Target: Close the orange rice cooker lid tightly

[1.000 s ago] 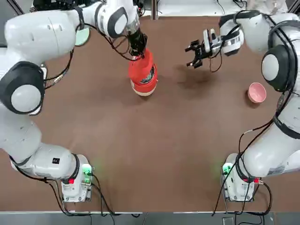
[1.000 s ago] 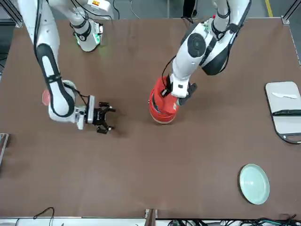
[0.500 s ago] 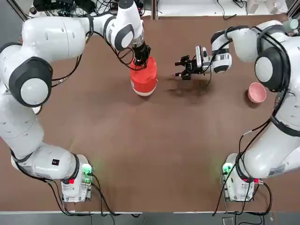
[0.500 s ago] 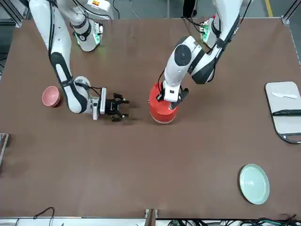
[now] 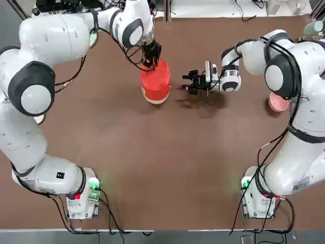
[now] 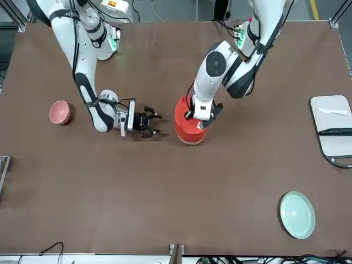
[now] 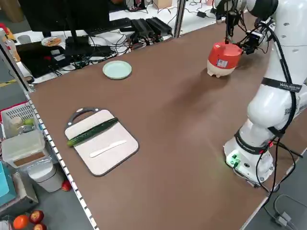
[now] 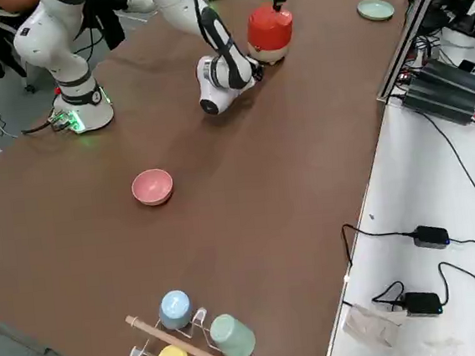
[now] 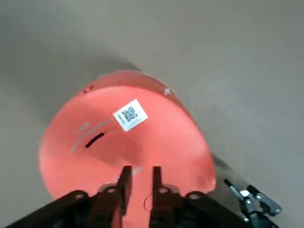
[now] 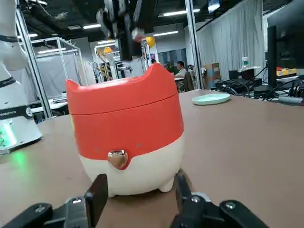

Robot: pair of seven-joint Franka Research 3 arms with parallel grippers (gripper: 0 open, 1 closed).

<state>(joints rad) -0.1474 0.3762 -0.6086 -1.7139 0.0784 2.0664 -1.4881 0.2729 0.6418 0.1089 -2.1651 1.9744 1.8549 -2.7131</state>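
Left claw: just above the lid, its two fingers parted with a narrow gap and nothing between them.
Right claw (image 5: 188, 81): low over the tabletop (image 6: 165, 192), beside the cooker, fingers spread wide and empty.
Lid (image 9: 166, 137): directly below the left claw (image 9: 141, 171); whether they touch, I cannot tell.
Lid seam: looks level and thin all round the side facing the right claw; whether it is latched, I cannot tell.
Orange rice cooker (image 10: 128, 133): upright on the tabletop, to the left of the right claw, its copper-coloured button (image 10: 118, 158) facing that claw.
Nearer arm: the left, already over the top.
Next move, my judgement: press straight down with the left; the right could brace the body.
Risk: an off-centre push may tip or slide the cooker.
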